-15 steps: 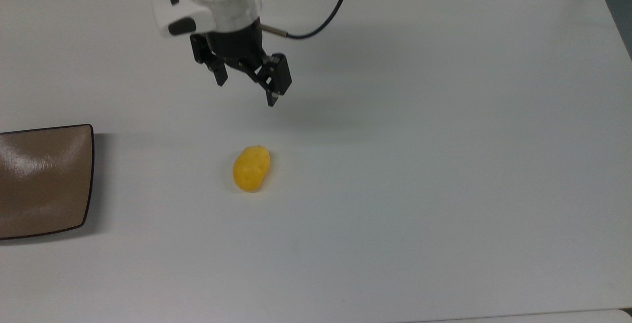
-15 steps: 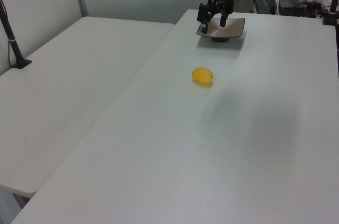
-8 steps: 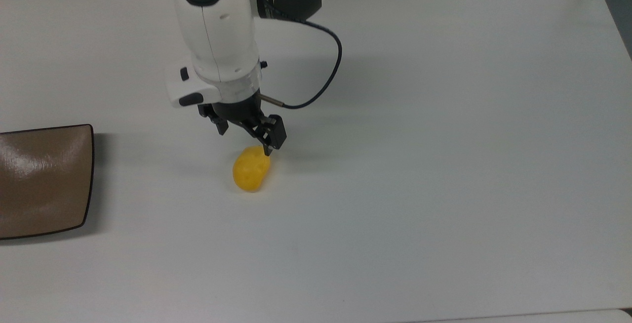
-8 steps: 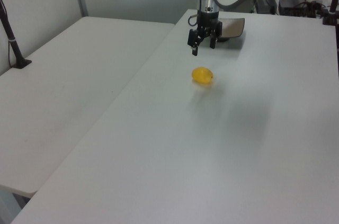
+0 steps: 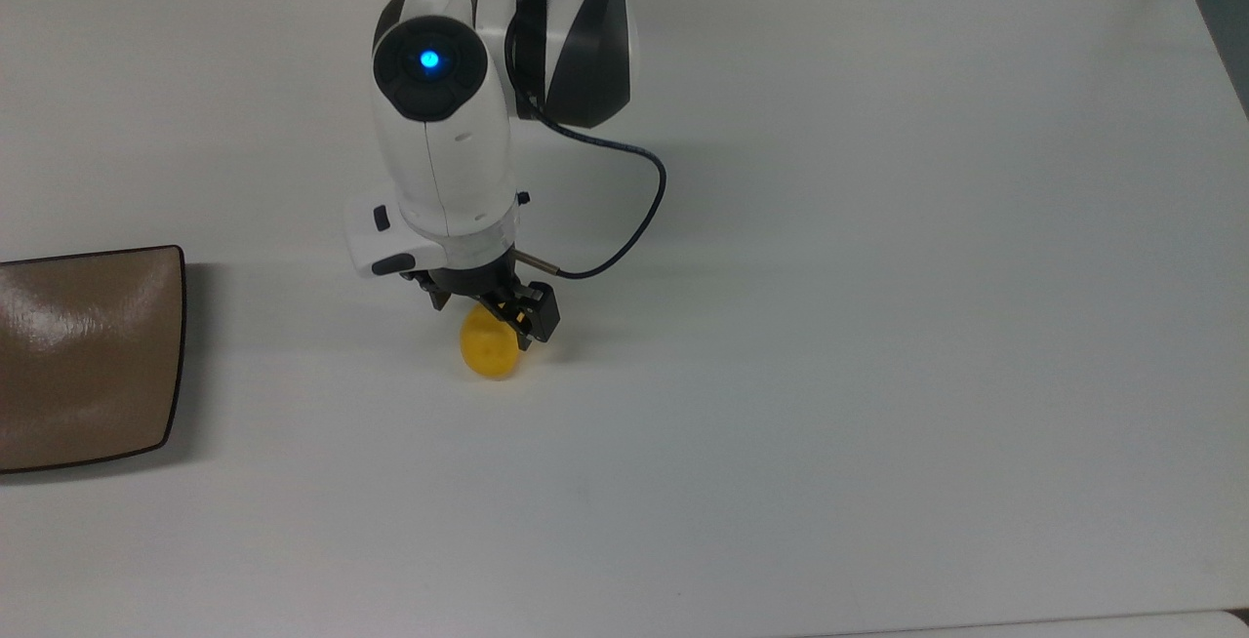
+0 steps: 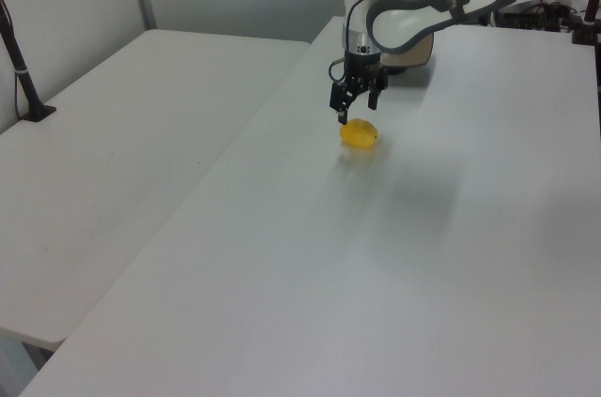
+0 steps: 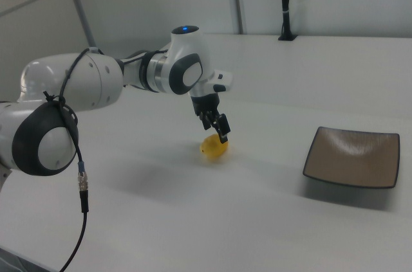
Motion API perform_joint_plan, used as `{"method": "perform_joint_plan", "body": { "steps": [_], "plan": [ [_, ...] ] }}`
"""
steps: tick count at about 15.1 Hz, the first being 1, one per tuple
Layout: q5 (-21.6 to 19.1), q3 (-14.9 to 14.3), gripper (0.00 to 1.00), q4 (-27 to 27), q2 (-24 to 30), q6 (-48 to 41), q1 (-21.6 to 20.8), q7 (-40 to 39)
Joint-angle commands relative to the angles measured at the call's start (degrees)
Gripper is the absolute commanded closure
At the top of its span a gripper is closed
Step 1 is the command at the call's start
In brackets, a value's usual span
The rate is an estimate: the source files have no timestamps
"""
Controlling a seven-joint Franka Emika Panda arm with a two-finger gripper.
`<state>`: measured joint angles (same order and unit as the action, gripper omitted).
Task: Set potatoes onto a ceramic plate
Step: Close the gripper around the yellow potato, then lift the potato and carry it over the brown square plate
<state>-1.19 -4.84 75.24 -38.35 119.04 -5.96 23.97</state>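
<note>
So the small bright yellow oval potato (image 5: 491, 353) is sitting on the white tabletop (image 5: 878, 326), with the black two-finger gripper (image 5: 485, 315) right down over it, fingers spread to either side and not gripping anything. The glossy brown-beige square ceramic plate (image 5: 83, 355) sits well apart at the top view's left edge, with nothing on it.
</note>
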Motion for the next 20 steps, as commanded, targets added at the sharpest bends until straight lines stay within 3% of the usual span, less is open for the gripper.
{"method": "perform_joint_plan", "body": {
  "steps": [1,11,13,15,17,18,20],
  "plan": [
    [0.9,-0.4,0.00,-0.9,-1.3,1.2,-0.2,0.5],
    [1.4,0.1,0.00,0.6,-2.8,2.4,-0.5,0.0],
    [1.4,0.2,0.09,1.0,-2.8,2.4,-0.5,0.0],
    [1.4,0.3,0.34,1.1,-2.8,2.4,-0.6,-0.2],
    [1.4,0.4,0.66,1.1,-2.8,2.4,-0.6,-0.5],
    [1.4,0.4,0.95,1.1,-2.8,2.4,-0.6,-0.5],
    [1.4,0.4,1.00,1.1,-2.7,2.3,-0.6,-0.5]
  ]
}}
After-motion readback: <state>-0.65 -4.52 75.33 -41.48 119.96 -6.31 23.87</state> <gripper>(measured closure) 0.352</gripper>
